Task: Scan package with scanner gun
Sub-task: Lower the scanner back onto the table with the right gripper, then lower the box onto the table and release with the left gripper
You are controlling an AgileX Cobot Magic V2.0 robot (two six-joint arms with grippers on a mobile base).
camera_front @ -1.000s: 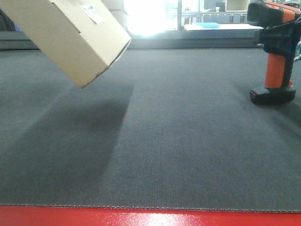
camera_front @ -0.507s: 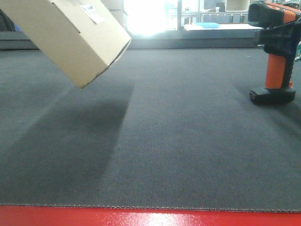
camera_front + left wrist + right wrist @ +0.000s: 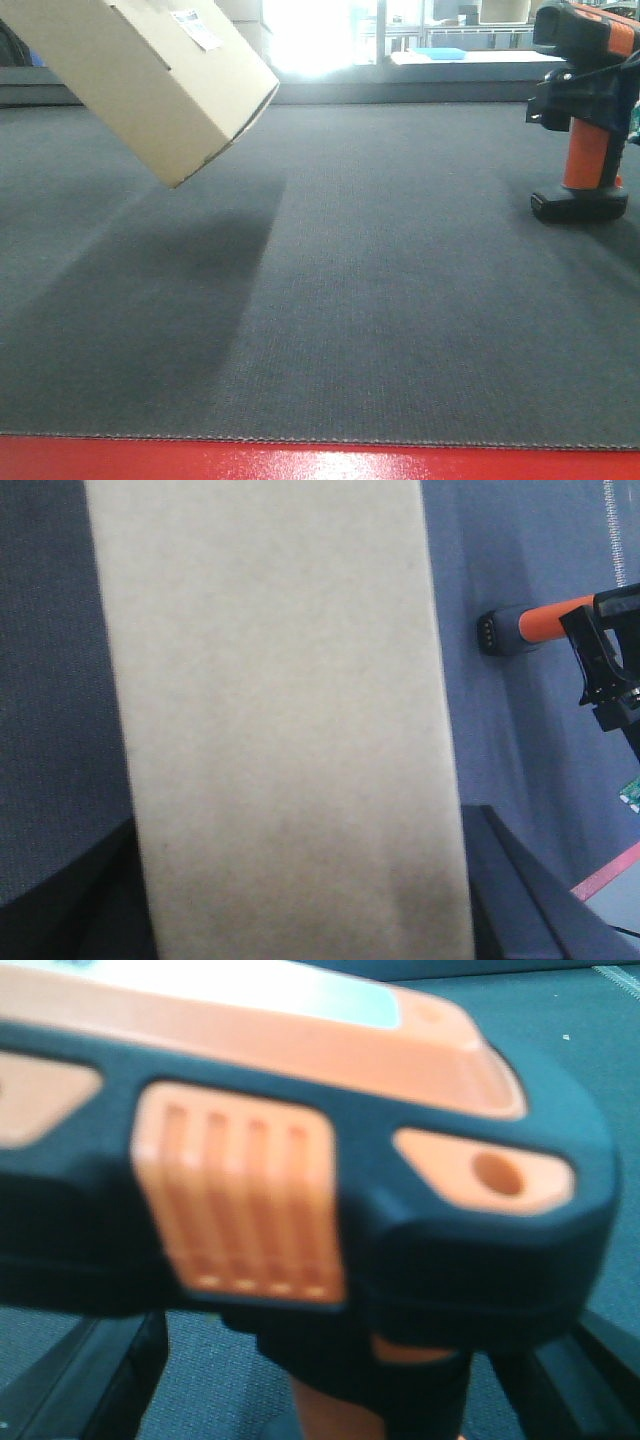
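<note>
The package is held aloft, clenched in the left gripper, while the scanner gun stands between the right gripper fingers, closure not discernible; releasing is judged underway, with drawing the right gripper away required next.

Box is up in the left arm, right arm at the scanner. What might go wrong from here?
1. The orange-and-black pistol-shaped scanner gun stands on its small foot; the right end effector sits high around it, grip not clearly closed, so it may tip or slip when lifted.
2. The white barcode label sits on the upper face of the tilted tan cardboard package, possibly angled away from the scanner.
</note>
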